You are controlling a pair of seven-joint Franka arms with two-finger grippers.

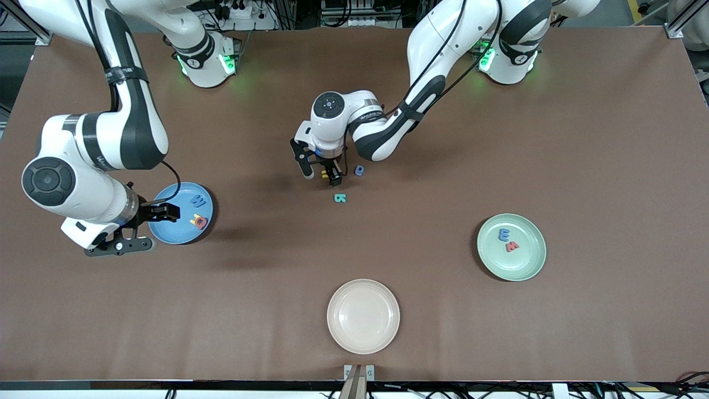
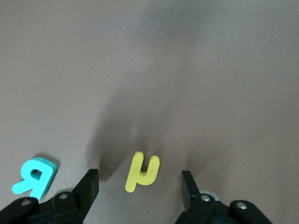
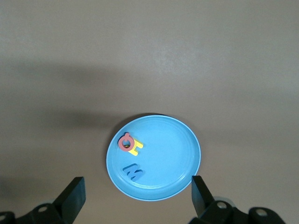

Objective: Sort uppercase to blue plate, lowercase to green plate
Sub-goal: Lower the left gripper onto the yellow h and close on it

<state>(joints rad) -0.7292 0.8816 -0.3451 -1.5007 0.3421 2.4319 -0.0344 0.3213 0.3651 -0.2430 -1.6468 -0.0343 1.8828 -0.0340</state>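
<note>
- Left gripper [image 2: 140,189] fingers [image 2: 88,186] are standing wide around the yellow h [image 2: 142,171] on the bench [image 1: 554,138]; an off-centre close could flick it toward the teal R [image 2: 35,176].
- Right gripper [image 3: 138,198], fingers spread and empty, is waiting over the blue plate [image 3: 182,158].

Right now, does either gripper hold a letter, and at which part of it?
Nothing is held. The left gripper is open around the yellow h; the right gripper is open above the blue plate.

the table [image 1: 581,138] wears a matt brown cover, cloth-like and faintly grainy. the blue plate [image 3: 177,154], green plate [image 1: 526,266] and cream plate [image 1: 363,316] look like smooth plastic with a soft sheen. the yellow h [image 2: 141,171] and teal R [image 2: 33,176] look like matt foam with thick cut edges. the left gripper [image 2: 140,189] has matt black fingers [image 2: 86,186] with bright metal screws.
</note>
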